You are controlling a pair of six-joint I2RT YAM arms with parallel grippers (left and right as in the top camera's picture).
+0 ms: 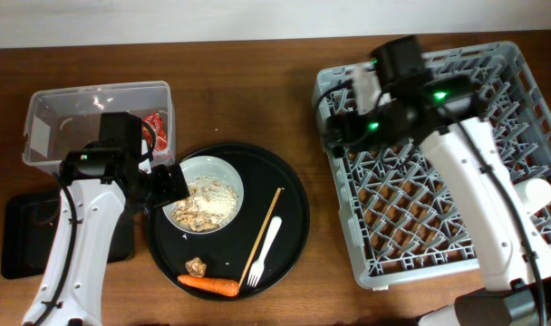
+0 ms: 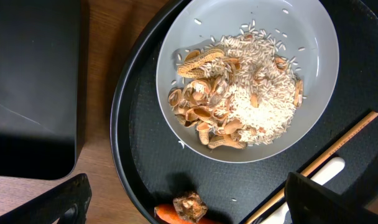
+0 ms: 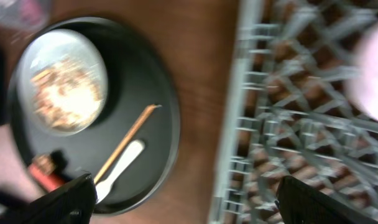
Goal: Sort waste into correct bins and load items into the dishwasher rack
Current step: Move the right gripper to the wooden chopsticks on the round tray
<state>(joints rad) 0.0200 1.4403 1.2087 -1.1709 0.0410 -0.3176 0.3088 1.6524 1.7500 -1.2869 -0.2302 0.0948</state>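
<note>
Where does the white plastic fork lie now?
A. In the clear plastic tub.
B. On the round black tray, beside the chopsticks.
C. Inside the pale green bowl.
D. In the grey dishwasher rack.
B: the overhead view shows the white plastic fork lying on the round black tray, close beside the wooden chopsticks.
</note>
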